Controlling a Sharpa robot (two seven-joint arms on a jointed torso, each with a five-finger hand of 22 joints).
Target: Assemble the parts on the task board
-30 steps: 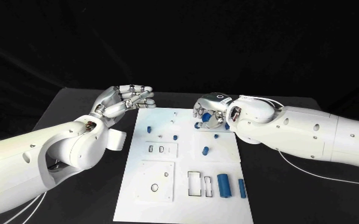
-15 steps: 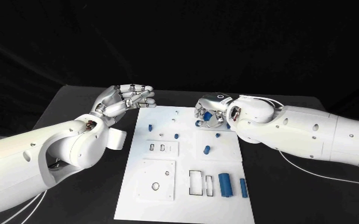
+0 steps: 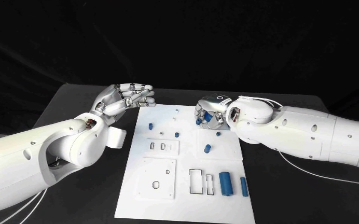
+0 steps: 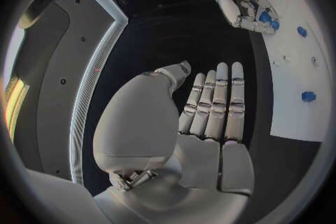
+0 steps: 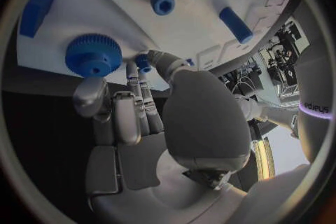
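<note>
Blue parts [image 3: 225, 183] on the white task board [image 3: 164, 182]: about nine.

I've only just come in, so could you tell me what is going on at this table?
The robot is assembling blue parts on the white task board. Its right hand is over the board's far end, its fingers at a small blue part beside a blue gear. The left hand hovers off the board's far left corner, holding nothing.

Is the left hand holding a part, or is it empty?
Empty. The left hand has its fingers straight and side by side with nothing in them, and hangs off the task board's far left corner.
</note>
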